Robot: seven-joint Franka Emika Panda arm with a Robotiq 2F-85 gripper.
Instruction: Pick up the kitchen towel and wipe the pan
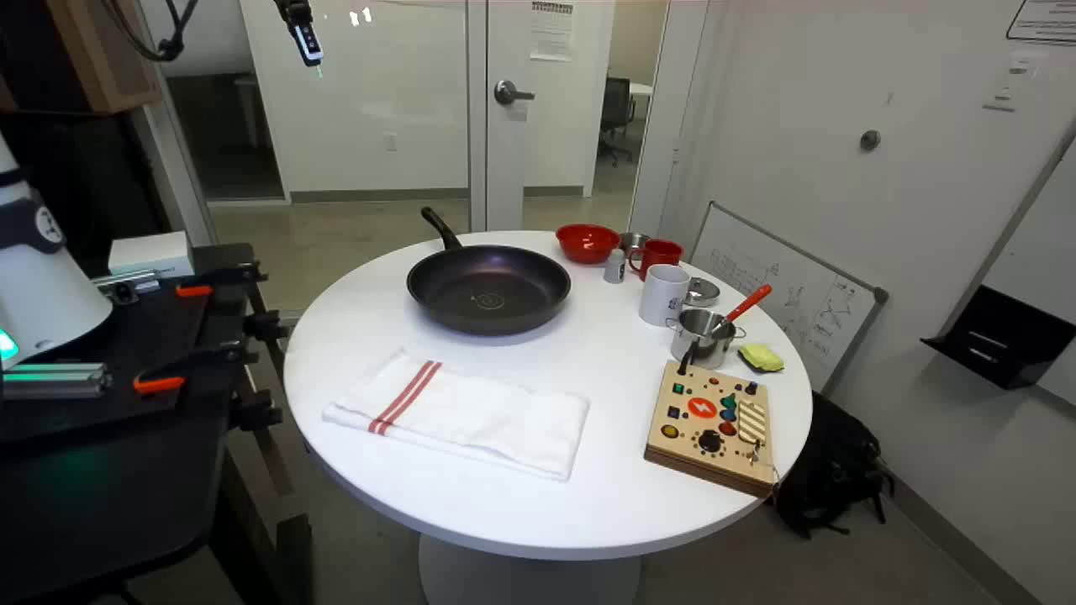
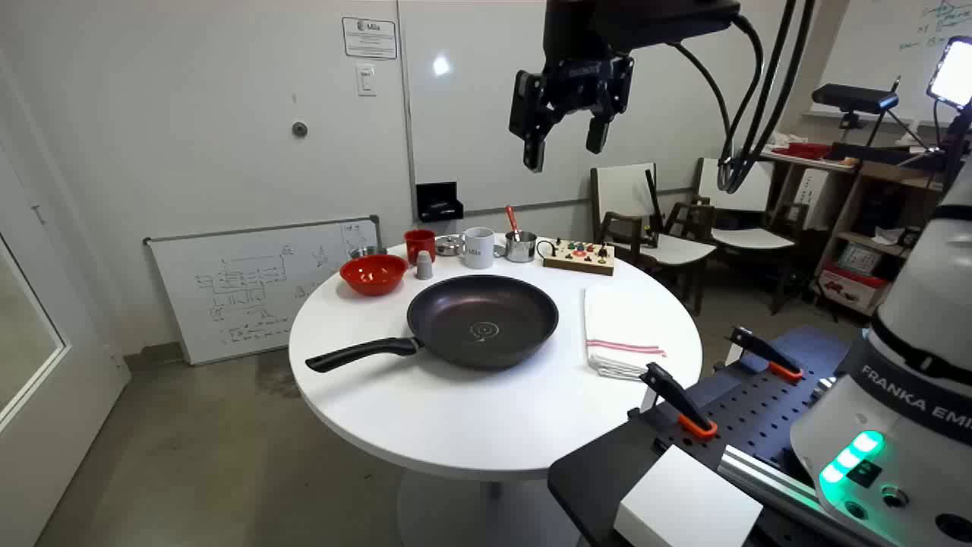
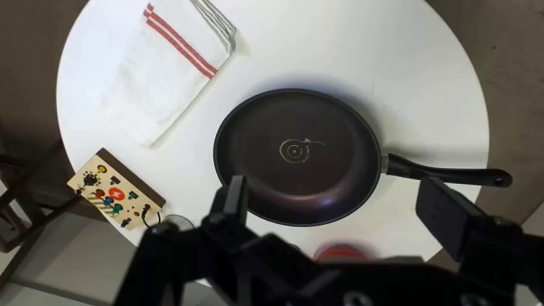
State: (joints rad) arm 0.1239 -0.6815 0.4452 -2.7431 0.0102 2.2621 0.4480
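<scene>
The kitchen towel is white with red stripes and lies folded flat on the round white table. It shows in both exterior views (image 1: 479, 416) (image 2: 616, 319) and at the upper left of the wrist view (image 3: 165, 74). The pan is dark with a black handle and stands upright beside the towel, apart from it, in both exterior views (image 1: 489, 290) (image 2: 483, 322) and in the middle of the wrist view (image 3: 297, 148). My gripper (image 2: 566, 150) is high above the table, open, with nothing between its fingers. In the wrist view its spread fingers (image 3: 331, 191) overlap the pan and handle.
A wooden switch board (image 1: 713, 428), a steel pot (image 1: 704, 336) with a red-handled utensil, a white mug (image 1: 664, 294), a red mug (image 2: 420, 245), a red bowl (image 2: 373, 274), a small grey shaker (image 1: 615, 266) and a yellow sponge (image 1: 761, 357) stand along the table's edge.
</scene>
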